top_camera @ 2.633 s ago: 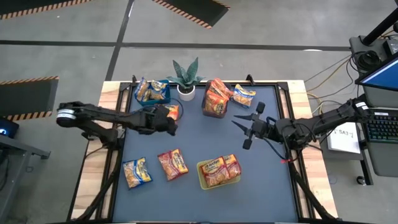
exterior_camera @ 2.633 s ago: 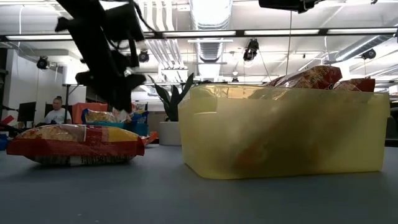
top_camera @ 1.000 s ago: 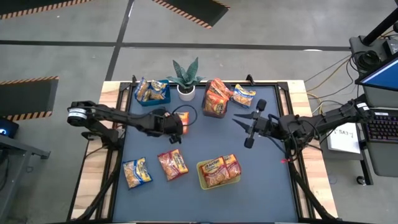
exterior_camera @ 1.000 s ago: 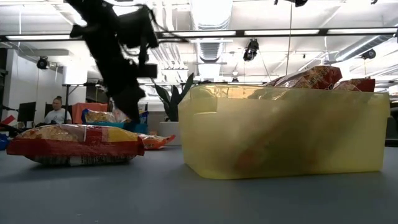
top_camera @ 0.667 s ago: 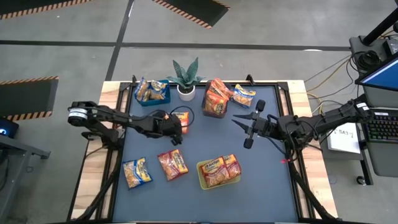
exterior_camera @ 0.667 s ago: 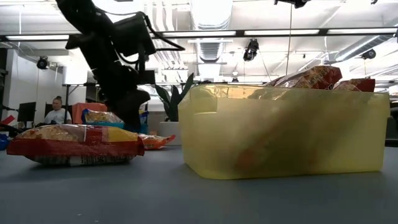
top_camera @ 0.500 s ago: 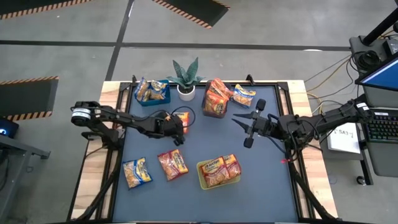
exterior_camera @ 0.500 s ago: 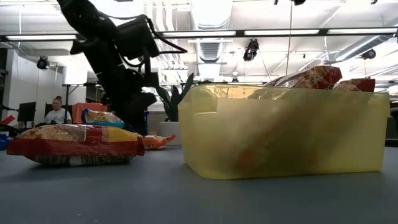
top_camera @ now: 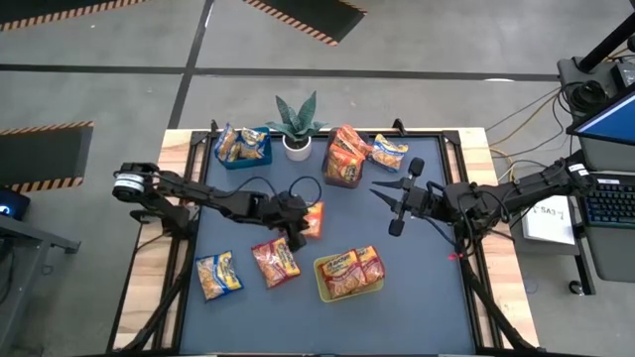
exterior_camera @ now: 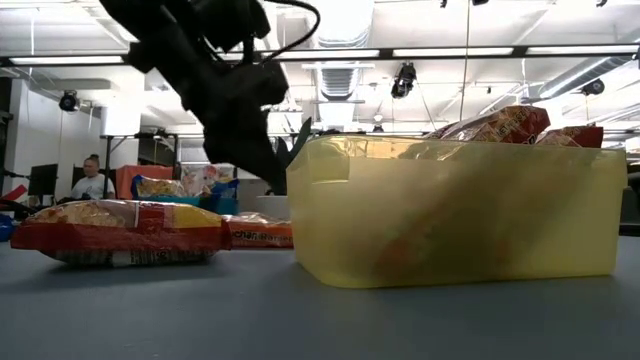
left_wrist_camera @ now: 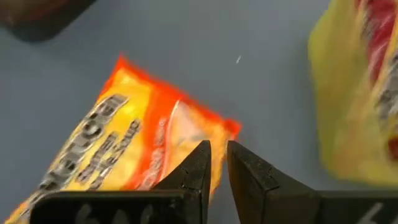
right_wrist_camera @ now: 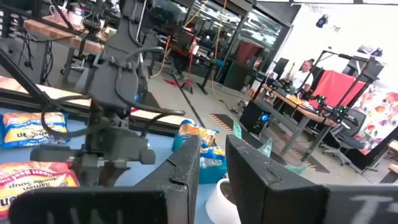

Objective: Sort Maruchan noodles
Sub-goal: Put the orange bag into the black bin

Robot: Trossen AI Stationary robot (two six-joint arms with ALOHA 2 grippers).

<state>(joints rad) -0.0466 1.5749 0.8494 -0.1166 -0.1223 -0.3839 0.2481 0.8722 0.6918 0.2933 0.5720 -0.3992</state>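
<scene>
Fingers of the left gripper (left_wrist_camera: 216, 163) stand nearly closed, seemingly pinching the orange noodle packet (left_wrist_camera: 134, 155) on the table (top_camera: 397, 268); right gripper (top_camera: 389, 206) hovers, empty, narrowly parted.

The left gripper (top_camera: 298, 224) covers part of an orange packet (top_camera: 313, 219) near the table's middle; whether it is pinched cannot be told. The yellow-green bin (exterior_camera: 455, 210) screens the table's right side at table height; its packets (exterior_camera: 495, 124) show only as tops.
</scene>
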